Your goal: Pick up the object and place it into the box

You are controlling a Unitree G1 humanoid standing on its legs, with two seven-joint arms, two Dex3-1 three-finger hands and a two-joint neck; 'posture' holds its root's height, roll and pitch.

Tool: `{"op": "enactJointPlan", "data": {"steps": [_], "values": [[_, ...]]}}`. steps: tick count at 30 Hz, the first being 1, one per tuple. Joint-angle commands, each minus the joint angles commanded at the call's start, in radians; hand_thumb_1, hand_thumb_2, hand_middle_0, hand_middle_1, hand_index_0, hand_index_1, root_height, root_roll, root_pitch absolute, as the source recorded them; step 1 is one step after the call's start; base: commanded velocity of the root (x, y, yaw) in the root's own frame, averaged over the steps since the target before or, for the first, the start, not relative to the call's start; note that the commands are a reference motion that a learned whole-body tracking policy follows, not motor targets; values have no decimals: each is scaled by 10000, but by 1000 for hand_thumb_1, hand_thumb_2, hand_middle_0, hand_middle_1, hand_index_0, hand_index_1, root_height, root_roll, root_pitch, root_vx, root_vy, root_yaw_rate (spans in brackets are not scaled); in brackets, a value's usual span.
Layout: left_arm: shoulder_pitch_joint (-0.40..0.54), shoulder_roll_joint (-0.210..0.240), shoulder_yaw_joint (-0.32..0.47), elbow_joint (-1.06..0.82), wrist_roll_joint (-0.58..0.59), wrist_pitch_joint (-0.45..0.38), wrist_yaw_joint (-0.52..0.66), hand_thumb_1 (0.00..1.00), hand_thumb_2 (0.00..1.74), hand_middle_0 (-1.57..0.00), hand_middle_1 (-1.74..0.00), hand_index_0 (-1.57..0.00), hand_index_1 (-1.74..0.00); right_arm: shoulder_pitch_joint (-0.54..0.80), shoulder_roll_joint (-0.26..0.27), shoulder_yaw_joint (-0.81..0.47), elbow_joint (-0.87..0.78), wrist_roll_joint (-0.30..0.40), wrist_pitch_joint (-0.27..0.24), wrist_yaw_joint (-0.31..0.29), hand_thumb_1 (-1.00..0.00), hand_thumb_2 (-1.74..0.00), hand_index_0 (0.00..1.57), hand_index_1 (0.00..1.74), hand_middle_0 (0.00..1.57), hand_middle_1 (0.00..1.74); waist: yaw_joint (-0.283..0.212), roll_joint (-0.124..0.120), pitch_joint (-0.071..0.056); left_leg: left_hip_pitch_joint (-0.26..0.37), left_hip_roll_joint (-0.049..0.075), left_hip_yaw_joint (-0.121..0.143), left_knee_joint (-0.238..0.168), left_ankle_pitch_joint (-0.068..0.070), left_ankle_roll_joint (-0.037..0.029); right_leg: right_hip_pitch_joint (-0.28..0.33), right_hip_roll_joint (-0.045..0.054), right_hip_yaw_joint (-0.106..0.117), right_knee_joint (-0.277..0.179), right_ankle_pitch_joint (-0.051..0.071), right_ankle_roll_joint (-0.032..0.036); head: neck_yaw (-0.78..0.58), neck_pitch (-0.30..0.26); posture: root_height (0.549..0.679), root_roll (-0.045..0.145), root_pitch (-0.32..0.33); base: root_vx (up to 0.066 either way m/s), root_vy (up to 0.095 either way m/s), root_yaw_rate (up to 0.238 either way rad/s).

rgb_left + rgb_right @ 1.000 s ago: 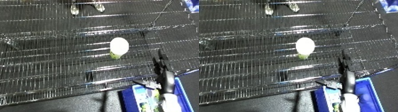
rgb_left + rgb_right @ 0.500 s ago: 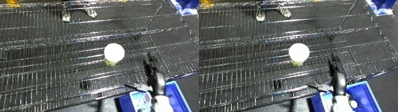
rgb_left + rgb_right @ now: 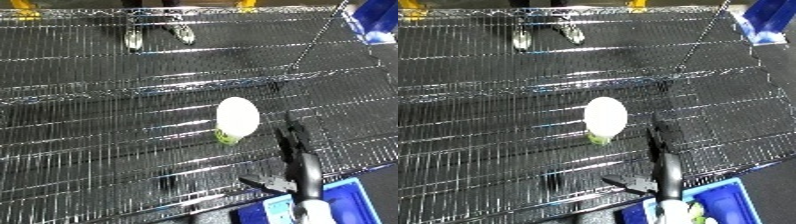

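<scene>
Now your right hand (image 3: 298,162) reaches over the wire shelf (image 3: 107,100), fingers straight and holding nothing, just beside the white object (image 3: 237,116), which lies mid-shelf, long axis near upright, green end toward you, blue bin (image 3: 351,200) at lower right.

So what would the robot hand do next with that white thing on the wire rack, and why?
Probably reach a little further forward and left, then curl round the white object. The right robot hand is open, fingers straight, just beside the object and not holding it, while the blue bin waits near the lower edge.
</scene>
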Motion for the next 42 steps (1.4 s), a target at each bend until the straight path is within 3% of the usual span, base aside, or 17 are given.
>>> {"op": "enactJointPlan", "data": {"steps": [8, 25, 40, 42], "values": [[0, 68, -87, -314, -76, -23, 156, 1000, 1740, -1570, -1740, -1570, -1740, -635, -251, 130, 128, 64, -32, -131, 0, 0, 0, 0, 0, 0, 190, 73, 0, -655, -35, -33, 87, 53, 60, -650, 83, -85, 215, 7, -8, 147, 489, 628, 40, 241, -16, -17, 35], [-244, 274, -252, -481, -418, -44, 270, 1000, 1740, -1570, -1740, -1570, -1740, -2157, -628, 740, 1075, 144, -113, -446, 0, 0, 0, 0, 0, 0, 455, 349, 0, -1326, -134, -85, 441, -30, 135, -1374, 3, -109, 611, -45, -37, 450, 1037, 621, 40, 278, -13, -1, 18], [-232, 182, -359, -485, -537, -179, 334, 1000, 1740, -1570, -1740, -1570, -1740, -2529, -612, 856, 1478, 130, -302, -475, -750, -1305, 1178, 1305, 1178, 1305, 474, 410, 0, -1249, -159, -84, 302, 22, 145, -1343, 23, -108, 543, -35, -60, 459, 1163, 621, 42, 278, -23, 12, -2], [-239, 193, -359, -485, -568, -192, 348, 1000, 1740, -1570, -1740, -1570, -1740, -2535, -604, 880, 1532, 131, -285, -495, -750, -1305, 1178, 1305, 1178, 1305, 474, 408, 0, -1191, -153, -84, 234, 51, 143, -1293, 27, -116, 493, -21, -61, 452, 1160, 622, 42, 276, -43, 8, -9]]}}
